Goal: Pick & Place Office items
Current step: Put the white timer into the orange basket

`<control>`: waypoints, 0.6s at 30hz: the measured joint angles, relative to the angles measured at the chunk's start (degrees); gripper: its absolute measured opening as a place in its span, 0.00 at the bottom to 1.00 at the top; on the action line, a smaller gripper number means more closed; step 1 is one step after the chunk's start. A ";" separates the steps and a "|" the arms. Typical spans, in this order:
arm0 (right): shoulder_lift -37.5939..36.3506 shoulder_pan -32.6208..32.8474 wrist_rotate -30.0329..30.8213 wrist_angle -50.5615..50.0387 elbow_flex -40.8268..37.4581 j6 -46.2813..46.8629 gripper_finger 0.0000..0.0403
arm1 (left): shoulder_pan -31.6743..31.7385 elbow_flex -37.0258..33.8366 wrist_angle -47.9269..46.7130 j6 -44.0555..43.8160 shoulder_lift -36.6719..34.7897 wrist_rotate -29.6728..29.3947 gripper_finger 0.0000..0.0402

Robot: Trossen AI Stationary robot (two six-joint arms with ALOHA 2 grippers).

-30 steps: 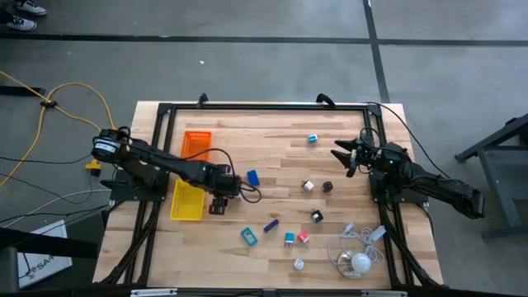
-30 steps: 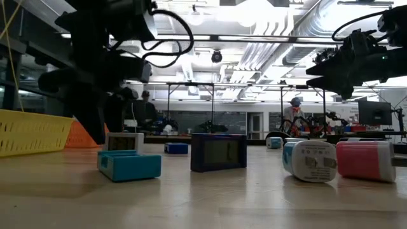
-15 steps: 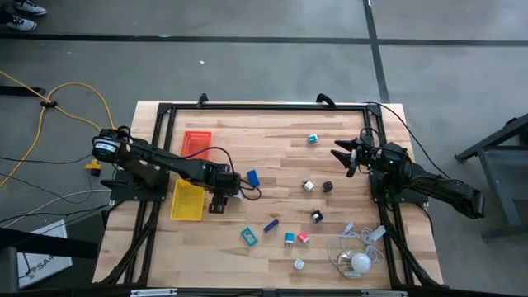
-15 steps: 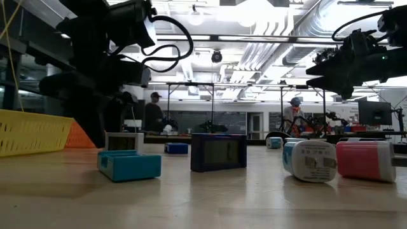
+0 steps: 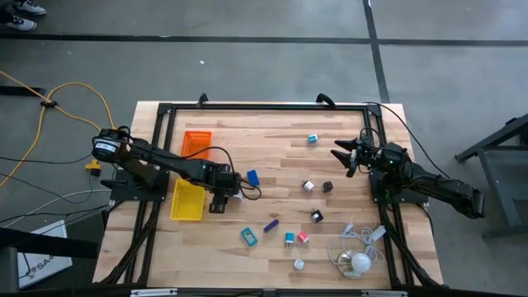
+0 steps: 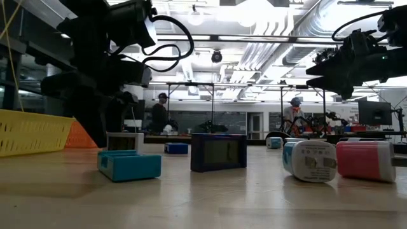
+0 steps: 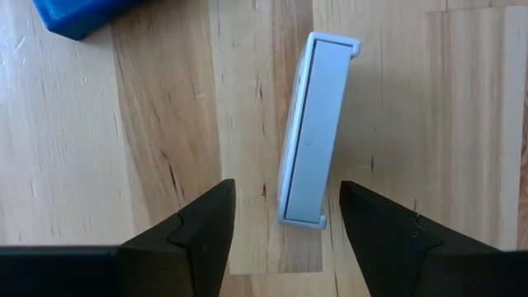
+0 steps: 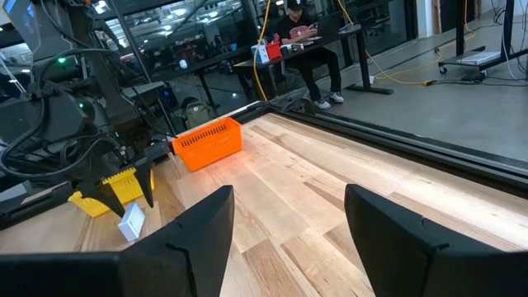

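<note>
rigid, light-looking pale blue block (image 7: 313,132) lies between the spread fingers of the left gripper (image 7: 285,227), best pinched across its narrow flat sides; right gripper (image 5: 342,153) waits open.

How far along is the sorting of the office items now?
Done: nothing visible; the flat orange tray and flat yellow tray look empty. In hand: the open left gripper straddles a pale flat block, not gripping yet. Left: the blue block, the teal block and other scattered bits. The right gripper waits open at the right side.
</note>
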 joint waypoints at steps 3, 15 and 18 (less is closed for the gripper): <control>0.02 0.00 0.00 0.00 0.00 -0.01 0.54 | 0.00 0.00 -0.03 0.00 0.00 -0.01 0.52; 0.01 0.00 -0.01 0.00 -0.01 -0.01 0.54 | 0.00 0.00 -0.28 -0.12 0.00 -0.04 0.52; 0.00 0.00 0.00 0.00 0.00 0.00 0.54 | 0.00 0.00 -0.28 -0.27 0.00 -0.04 0.48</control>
